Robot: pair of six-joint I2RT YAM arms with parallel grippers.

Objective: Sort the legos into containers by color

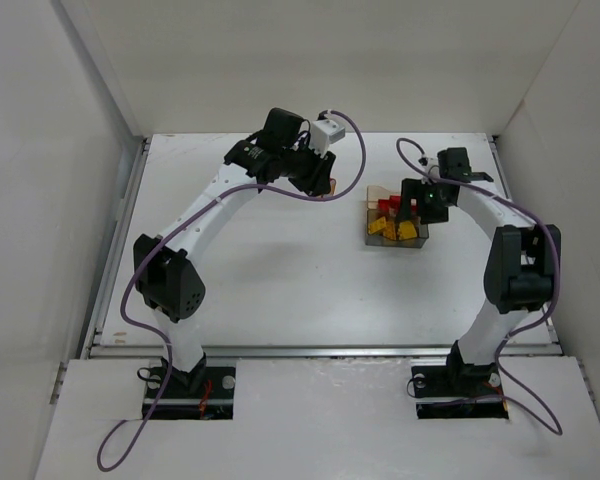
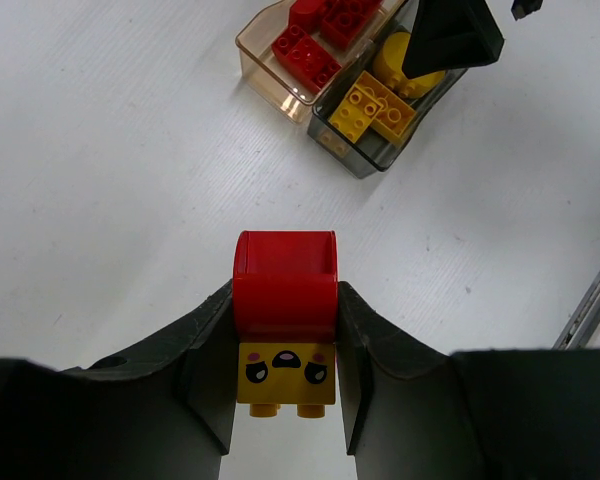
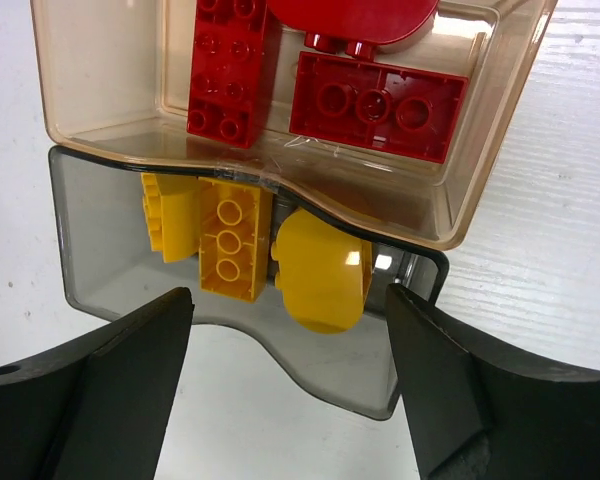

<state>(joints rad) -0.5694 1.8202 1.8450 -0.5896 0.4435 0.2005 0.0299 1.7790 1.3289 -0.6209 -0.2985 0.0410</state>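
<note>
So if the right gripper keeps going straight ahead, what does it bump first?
Probably the rounded yellow lego in the grey tray, straight ahead of the open right gripper; depth is unclear.

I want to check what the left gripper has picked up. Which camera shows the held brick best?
The left wrist view: the red-and-yellow brick sits centred, clamped in the left gripper, its printed face visible. The top external view shows only a reddish speck there; the right wrist view misses it.
</note>
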